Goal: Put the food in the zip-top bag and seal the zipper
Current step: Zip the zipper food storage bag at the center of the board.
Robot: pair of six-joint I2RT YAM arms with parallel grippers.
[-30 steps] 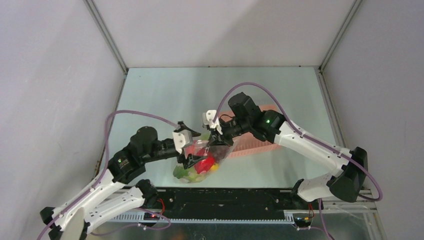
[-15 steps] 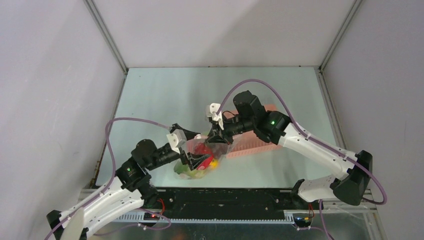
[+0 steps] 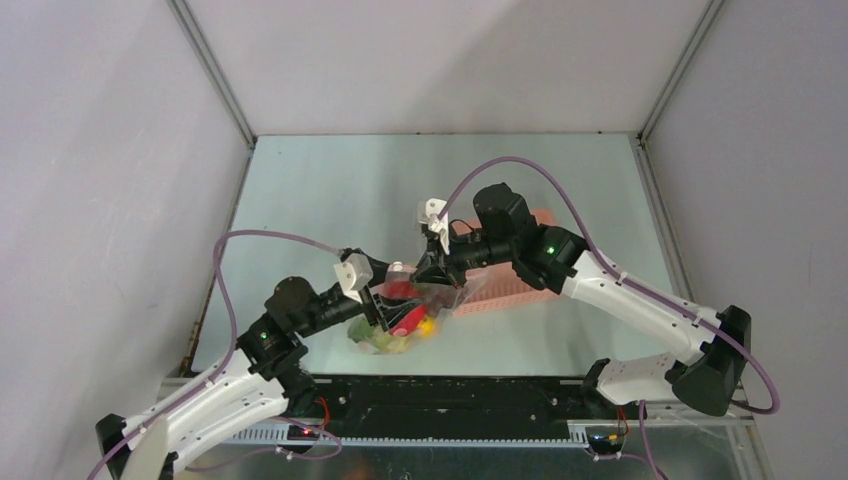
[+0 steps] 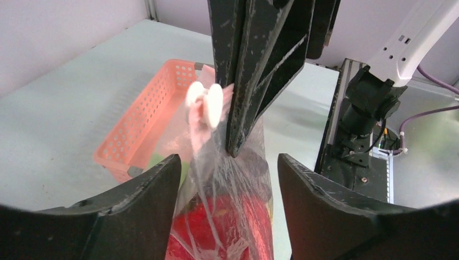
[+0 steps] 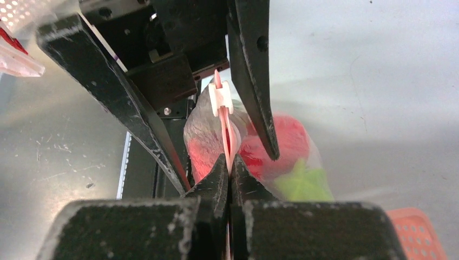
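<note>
The left gripper [image 4: 227, 162] stands released, its fingers spread to either side of the bag [image 4: 214, 173], which hangs between them. Red food [image 4: 216, 230] and a lime-green piece [image 5: 303, 181] sit low inside it. At the bag's top the right gripper [image 5: 230, 161] is clenched on the zipper [image 5: 225, 127], with a white slider [image 5: 220, 96] just past its fingertips. Beyond both, a pink basket [image 4: 143, 127] rests on the surface [image 4: 59, 108].
</note>
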